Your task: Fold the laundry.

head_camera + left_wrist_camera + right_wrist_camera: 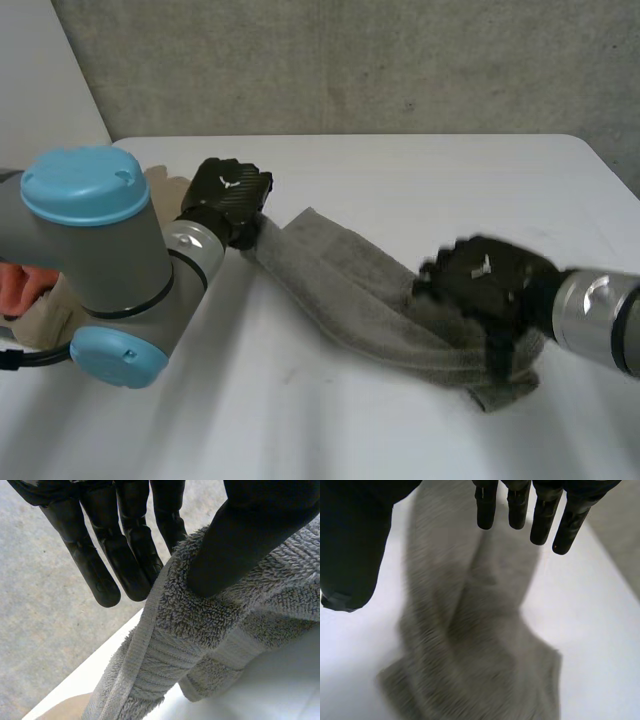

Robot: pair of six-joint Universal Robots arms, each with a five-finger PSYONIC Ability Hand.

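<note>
Head view: a grey terry-cloth towel [340, 290] is shown drawn out as a long, bunched strip across the white counter [420, 190], spanning the gap between the two hands. One end of the strip is raised at the left hand [228, 192]; the other end lies crumpled beneath the right hand [485, 285].

Left wrist view: the hemmed edge of the towel is seen pinched between the thumb [235, 545] and the straight fingers [125, 565], so this end is held firmly. The rest of the cloth hangs away below the palm toward the counter.

Right wrist view: the fingers [520, 505] are extended and spread, with nothing enclosed. The towel lies under the palm and runs on past the fingertips, rumpled and creased lengthwise. Whether the palm presses on the cloth or merely hovers over it cannot be told.

Progress is judged to be early. No squared fold is visible anywhere on the towel, which is gathered like a rope and not laid flat, with no edges aligned. It would first have to be spread out flat and its corners found, and only then doubled over and smoothed.

A tan cloth [45, 320] and an orange item [18, 285] are visible beside the left arm, well apart from the right hand. If these are further laundry, they are yet to be folded.
</note>
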